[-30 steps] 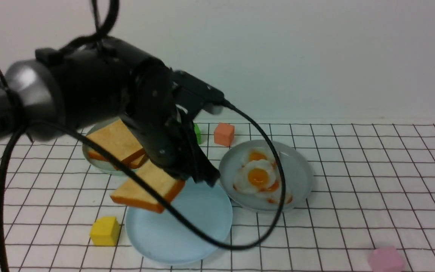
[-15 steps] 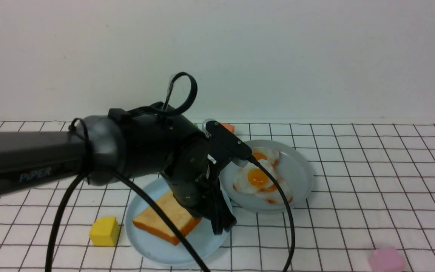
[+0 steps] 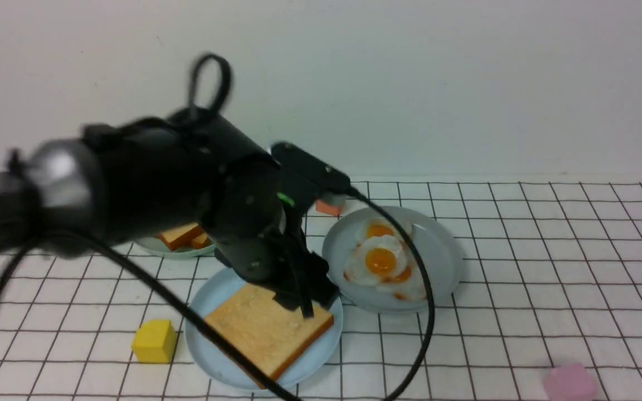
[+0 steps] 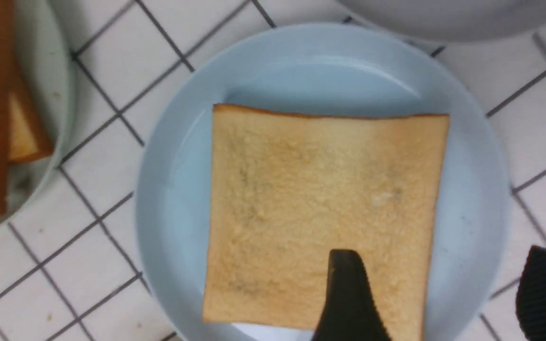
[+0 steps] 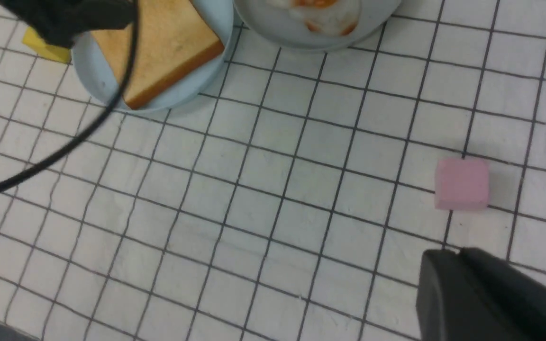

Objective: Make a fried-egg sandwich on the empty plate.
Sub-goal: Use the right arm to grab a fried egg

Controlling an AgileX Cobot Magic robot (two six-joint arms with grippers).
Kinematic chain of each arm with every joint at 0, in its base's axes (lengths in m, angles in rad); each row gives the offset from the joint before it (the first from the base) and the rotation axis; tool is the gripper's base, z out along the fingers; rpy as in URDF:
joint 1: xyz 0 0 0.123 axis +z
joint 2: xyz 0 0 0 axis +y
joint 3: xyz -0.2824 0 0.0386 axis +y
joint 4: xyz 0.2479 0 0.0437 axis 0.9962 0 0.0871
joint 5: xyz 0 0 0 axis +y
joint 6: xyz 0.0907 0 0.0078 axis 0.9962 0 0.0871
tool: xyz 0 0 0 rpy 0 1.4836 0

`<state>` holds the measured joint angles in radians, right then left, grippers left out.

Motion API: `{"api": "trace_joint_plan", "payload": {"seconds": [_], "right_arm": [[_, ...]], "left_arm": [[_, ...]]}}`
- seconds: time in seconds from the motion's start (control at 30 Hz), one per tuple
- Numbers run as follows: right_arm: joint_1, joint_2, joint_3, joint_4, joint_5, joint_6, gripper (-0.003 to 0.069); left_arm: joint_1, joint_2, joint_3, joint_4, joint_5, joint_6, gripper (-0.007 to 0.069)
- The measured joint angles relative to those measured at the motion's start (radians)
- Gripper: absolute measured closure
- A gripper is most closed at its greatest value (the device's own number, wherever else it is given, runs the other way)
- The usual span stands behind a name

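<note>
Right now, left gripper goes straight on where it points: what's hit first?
Probably the toast slice lying flat on the plate: the left gripper points down at it, jaws open; gap unclear.

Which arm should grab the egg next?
Probably left. The left pincer is open over the toast, right beside the eggs. The right pincer sits farther away, by the pink block.

Plain off-white wall (image 3: 438,83); white black-gridded tablecloth (image 3: 549,267); soft even light.
</note>
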<state>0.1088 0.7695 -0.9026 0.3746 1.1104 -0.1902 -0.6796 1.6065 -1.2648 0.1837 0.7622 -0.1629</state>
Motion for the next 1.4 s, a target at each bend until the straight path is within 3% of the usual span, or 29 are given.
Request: {"api": "trace_joint_plan", "payload": {"seconds": [0.2,0.3,0.53,0.73,1.1,1.4], "right_arm": [[0.000,0.219,0.000,0.153,-0.159,-0.136,0.0595],[0.000,0.361,-0.021,0.231,-0.196,-0.220,0.0593],[0.014,0.645,-0.157,0.329,-0.206,-0.294,0.0582],[0.093,0.889,-0.317,0.338,-0.237,-0.299,0.0532],[0.111,1.238,-0.639,0.277,-0.288,-0.210,0.0303],[0.112,1.419,-0.778,0.277,-0.307,-0.183,0.0281]], "left_arm": [[0.000,-0.369,0.060,-0.041,0.016,-0.051,0.0546],[0.000,-0.554,0.173,-0.060,-0.013,-0.053,0.0638],[0.000,-0.875,0.485,-0.132,-0.111,-0.053,0.0638],[0.000,-1.057,0.686,-0.262,-0.281,-0.054,0.0638],[0.000,-1.097,0.735,-0.292,-0.538,-0.054,0.0638],[0.000,-1.096,0.735,-0.291,-0.601,-0.054,0.0638]]}}
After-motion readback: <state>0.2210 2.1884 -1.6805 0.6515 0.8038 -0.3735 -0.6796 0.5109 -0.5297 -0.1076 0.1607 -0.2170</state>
